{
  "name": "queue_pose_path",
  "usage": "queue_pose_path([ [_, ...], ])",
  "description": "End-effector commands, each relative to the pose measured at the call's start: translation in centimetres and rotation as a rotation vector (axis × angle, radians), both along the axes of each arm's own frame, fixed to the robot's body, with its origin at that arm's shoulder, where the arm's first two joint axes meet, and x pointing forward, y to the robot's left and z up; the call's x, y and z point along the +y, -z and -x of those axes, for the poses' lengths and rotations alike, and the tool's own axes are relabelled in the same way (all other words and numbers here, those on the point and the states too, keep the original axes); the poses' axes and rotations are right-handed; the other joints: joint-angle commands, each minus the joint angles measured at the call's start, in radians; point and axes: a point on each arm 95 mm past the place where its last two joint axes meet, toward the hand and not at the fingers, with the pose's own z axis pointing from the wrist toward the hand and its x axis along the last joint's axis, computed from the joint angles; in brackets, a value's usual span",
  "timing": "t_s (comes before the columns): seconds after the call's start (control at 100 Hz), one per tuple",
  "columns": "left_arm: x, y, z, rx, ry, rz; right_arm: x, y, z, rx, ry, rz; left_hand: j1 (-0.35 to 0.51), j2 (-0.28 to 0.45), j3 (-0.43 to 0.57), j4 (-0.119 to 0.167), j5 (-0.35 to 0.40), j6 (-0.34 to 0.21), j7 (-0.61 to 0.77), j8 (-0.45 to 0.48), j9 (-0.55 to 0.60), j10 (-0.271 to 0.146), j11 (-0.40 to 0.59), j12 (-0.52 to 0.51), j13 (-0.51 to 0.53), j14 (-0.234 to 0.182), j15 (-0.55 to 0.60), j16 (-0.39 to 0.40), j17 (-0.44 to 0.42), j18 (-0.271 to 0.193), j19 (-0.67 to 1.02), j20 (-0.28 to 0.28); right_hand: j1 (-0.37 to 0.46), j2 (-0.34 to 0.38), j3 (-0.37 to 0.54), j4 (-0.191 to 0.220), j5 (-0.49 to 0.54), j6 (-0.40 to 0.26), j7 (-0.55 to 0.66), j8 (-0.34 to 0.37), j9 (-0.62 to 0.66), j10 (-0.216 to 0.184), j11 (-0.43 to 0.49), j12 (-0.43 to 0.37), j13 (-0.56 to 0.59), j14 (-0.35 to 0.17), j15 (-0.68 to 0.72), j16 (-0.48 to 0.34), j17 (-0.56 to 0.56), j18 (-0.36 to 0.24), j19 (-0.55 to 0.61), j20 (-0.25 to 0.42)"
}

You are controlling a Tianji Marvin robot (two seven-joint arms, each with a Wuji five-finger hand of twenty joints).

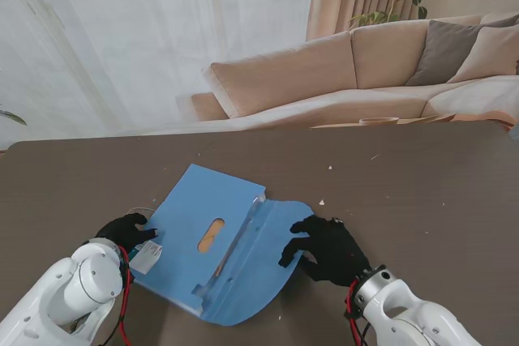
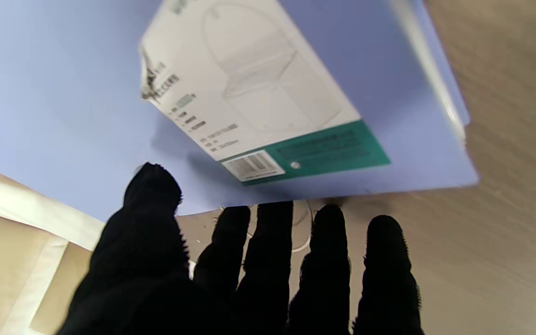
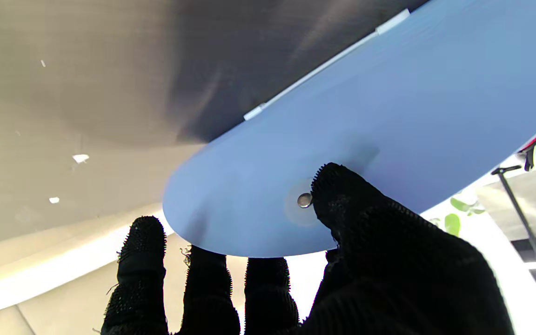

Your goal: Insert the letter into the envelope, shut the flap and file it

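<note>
One brown tabletop (image 1: 422, 184) carries a single blue envelope (image 1: 195, 216), lying near me between the two hands with its rounded flap (image 1: 268, 265) open toward the right. The envelope has one oval cut-out (image 1: 211, 235) showing tan beneath, one white strip along the fold, and one label (image 2: 254, 88), white with a green band and a barcode. One metal snap (image 3: 304, 200) sits on the flap. The right hand (image 1: 328, 249) pinches the flap's curved edge, thumb underneath beside the snap and the other fingers (image 3: 140, 260) on top. The left hand (image 1: 126, 231) rests at the envelope's left edge, thumb on the blue sheet; whether its fingers (image 2: 328, 242) grip it cannot be told. A few pale crumbs dot the tabletop.
</note>
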Motion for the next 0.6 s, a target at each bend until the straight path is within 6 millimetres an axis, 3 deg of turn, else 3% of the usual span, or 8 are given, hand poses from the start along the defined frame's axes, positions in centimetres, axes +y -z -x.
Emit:
queue_pose_path([
  [0.0, -1.2, 0.7, 1.1, 0.046, 0.035, 0.041, -0.1, -1.1, -1.4, -0.035, -0.016, 0.019, 0.027, 0.025, 0.024, 0.019, 0.035, 0.014, 0.017, 0.007, 0.070, -0.011, 0.029, 0.002, 0.072, 0.031, 0.081, 0.043, 0.015, 0.025, 0.024, 0.037, 0.034, 0.086, -0.027, -0.036, 0.072, -0.029, 0.069, 0.032, -0.016, -0.018, -0.013, -0.007, 0.014, -0.006, 0.012, 0.014, -0.005, 0.007, 0.006, -0.006],
  [0.14, -1.8, 0.7, 2.3, 0.064, 0.076, 0.071, 0.2, -2.1, -3.5, -0.069, -0.068, 0.036, 0.024, 0.020, 0.061, 0.018, 0.076, 0.064, 0.035, 0.011, 0.134, -0.001, 0.032, -0.017, 0.106, 0.038, 0.163, 0.035, 0.015, 0.024, 0.109, 0.056, 0.031, 0.091, -0.032, -0.044, 0.071, -0.044, 0.070, 0.040, -0.019, -0.025, -0.016, -0.007, 0.015, -0.008, 0.010, 0.012, -0.003, 0.005, 0.006, -0.006],
  [0.3, -2.3, 0.6, 3.7, 0.079, 0.130, 0.099, 1.7, -2.9, -6.0, -0.107, -0.128, 0.037, 0.002, 0.005, 0.120, 0.012, 0.111, 0.091, 0.067, 0.030, 0.185, 0.006, 0.043, -0.024, 0.132, 0.044, 0.227, 0.011, -0.052, 0.017, 0.347, -0.036, 0.025, 0.087, -0.037, -0.050, 0.053, -0.058, 0.045, 0.026, -0.018, -0.033, -0.017, -0.008, 0.024, -0.008, 0.011, 0.012, 0.004, 0.007, 0.007, -0.005],
  [0.33, -2.4, 0.6, 3.9, 0.082, 0.140, 0.105, 2.0, -2.9, -6.4, -0.114, -0.138, 0.038, -0.002, 0.001, 0.129, 0.011, 0.111, 0.091, 0.071, 0.034, 0.189, 0.007, 0.045, -0.023, 0.131, 0.044, 0.235, 0.004, -0.067, 0.016, 0.396, -0.090, 0.019, 0.075, -0.026, -0.052, 0.033, -0.060, 0.030, -0.017, -0.019, -0.036, -0.017, -0.008, 0.027, -0.009, 0.010, 0.012, 0.005, 0.007, 0.009, -0.004],
  [0.4, -2.6, 0.5, 4.5, 0.088, 0.162, 0.116, 2.8, -3.0, -7.3, -0.134, -0.160, 0.039, -0.003, -0.002, 0.131, 0.011, 0.114, 0.093, 0.073, 0.035, 0.194, 0.011, 0.047, -0.022, 0.131, 0.043, 0.238, 0.003, -0.075, 0.017, 0.413, -0.100, -0.010, 0.019, 0.004, -0.059, -0.071, -0.053, -0.045, -0.209, -0.025, -0.037, -0.021, -0.009, 0.032, -0.005, 0.010, 0.012, 0.012, 0.013, 0.013, -0.003],
  [0.45, -2.8, 0.5, 4.8, 0.094, 0.179, 0.123, 3.4, -3.1, -7.8, -0.142, -0.173, 0.045, -0.005, -0.001, 0.131, 0.010, 0.114, 0.095, 0.073, 0.035, 0.194, 0.010, 0.046, -0.023, 0.131, 0.044, 0.240, 0.003, -0.080, 0.016, 0.422, -0.104, -0.081, -0.020, 0.055, -0.043, -0.175, -0.006, -0.152, -0.300, -0.049, -0.032, -0.026, -0.012, 0.027, 0.000, 0.006, 0.012, 0.011, 0.016, 0.014, -0.004],
  [0.49, -3.0, 0.4, 5.1, 0.098, 0.191, 0.127, 3.9, -3.1, -8.2, -0.147, -0.180, 0.050, -0.004, -0.002, 0.132, 0.010, 0.114, 0.096, 0.072, 0.035, 0.193, 0.011, 0.045, -0.023, 0.130, 0.045, 0.241, 0.002, -0.082, 0.015, 0.426, -0.107, -0.151, -0.046, 0.089, 0.005, -0.253, 0.036, -0.244, -0.313, -0.070, -0.025, -0.027, -0.013, 0.025, 0.004, 0.005, 0.013, 0.014, 0.018, 0.016, -0.004],
  [0.59, -3.3, 0.3, 5.6, 0.102, 0.216, 0.133, 5.0, -3.0, -8.7, -0.146, -0.161, 0.059, -0.006, -0.003, 0.133, 0.010, 0.115, 0.096, 0.072, 0.034, 0.194, 0.012, 0.045, -0.023, 0.130, 0.044, 0.243, 0.001, -0.085, 0.016, 0.435, -0.116, -0.297, -0.130, 0.096, 0.007, -0.482, 0.201, -0.383, -0.340, -0.164, 0.015, -0.032, -0.018, 0.000, 0.029, -0.005, 0.016, 0.016, 0.023, 0.019, -0.003],
])
